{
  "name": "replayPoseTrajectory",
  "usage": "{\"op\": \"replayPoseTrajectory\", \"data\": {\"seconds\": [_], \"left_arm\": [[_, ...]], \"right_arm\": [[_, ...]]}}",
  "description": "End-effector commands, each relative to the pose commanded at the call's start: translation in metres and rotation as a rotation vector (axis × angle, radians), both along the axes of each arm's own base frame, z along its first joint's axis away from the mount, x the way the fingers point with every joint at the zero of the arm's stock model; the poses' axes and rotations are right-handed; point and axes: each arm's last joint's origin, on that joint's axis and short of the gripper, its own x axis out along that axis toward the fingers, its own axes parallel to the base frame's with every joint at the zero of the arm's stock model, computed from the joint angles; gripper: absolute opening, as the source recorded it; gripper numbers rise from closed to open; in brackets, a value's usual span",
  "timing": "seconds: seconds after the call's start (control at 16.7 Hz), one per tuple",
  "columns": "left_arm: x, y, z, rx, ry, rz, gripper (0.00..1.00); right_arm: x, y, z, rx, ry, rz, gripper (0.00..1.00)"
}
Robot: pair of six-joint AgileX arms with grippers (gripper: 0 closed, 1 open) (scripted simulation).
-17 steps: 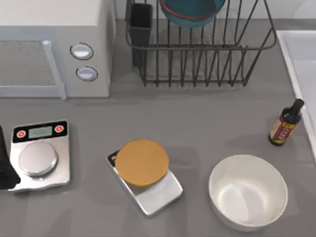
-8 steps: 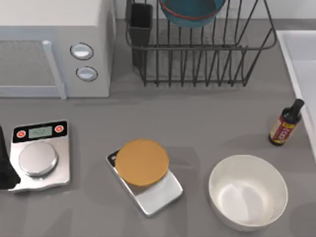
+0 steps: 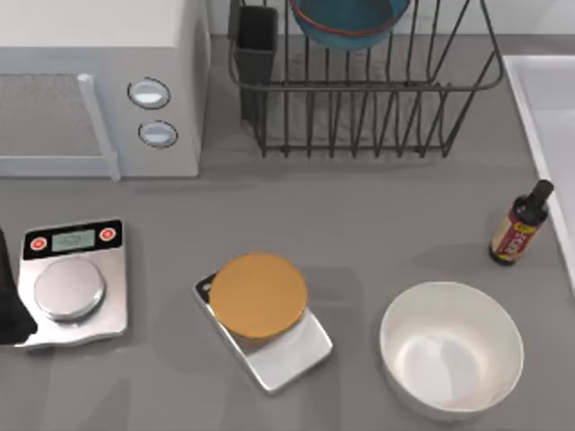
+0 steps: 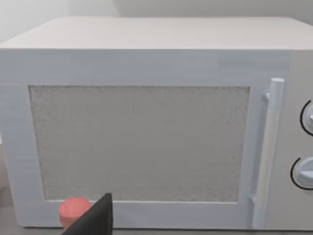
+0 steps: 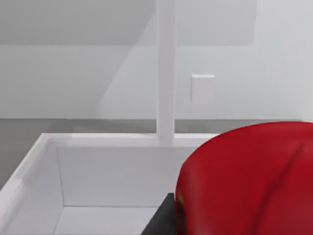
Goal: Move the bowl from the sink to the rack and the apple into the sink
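One apple (image 5: 249, 178) against right fingers (image 5: 159, 218) above sink (image 5: 29, 171); grip unclear.

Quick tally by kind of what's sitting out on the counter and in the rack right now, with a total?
Bowls: 2, teal bowl in the rack, white bowl on the counter
Scales: 2, silver-pan scale, orange-topped scale
Bottles: 1, dark bottle
Microwaves: 1, microwave
Total: 6
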Motion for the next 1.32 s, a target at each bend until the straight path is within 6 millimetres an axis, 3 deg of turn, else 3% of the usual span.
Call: {"op": "replayPoseTrajectory", "data": {"seconds": [0.18,0.42,1.2,1.32], "left_arm": [[0.0,0.0,0.0,0.0,0.0,0.0,1.0],[0.0,0.0,0.0,0.0,0.0,0.0,1.0],[0.0,0.0,0.0,0.0,0.0,0.0,1.0],[0.0,0.0,0.0,0.0,0.0,0.0,1.0]], "right_arm": [[-0.0038,0.0027,-0.0107,0.003,0.007,-0.001,0.0],[-0.0038,0.0027,-0.0107,0.003,0.007,-0.001,0.0],[-0.0038,0.0027,-0.0107,0.003,0.007,-0.001,0.98],[-0.0038,0.0027,-0.0107,0.003,0.007,-0.001,1.0]]}}
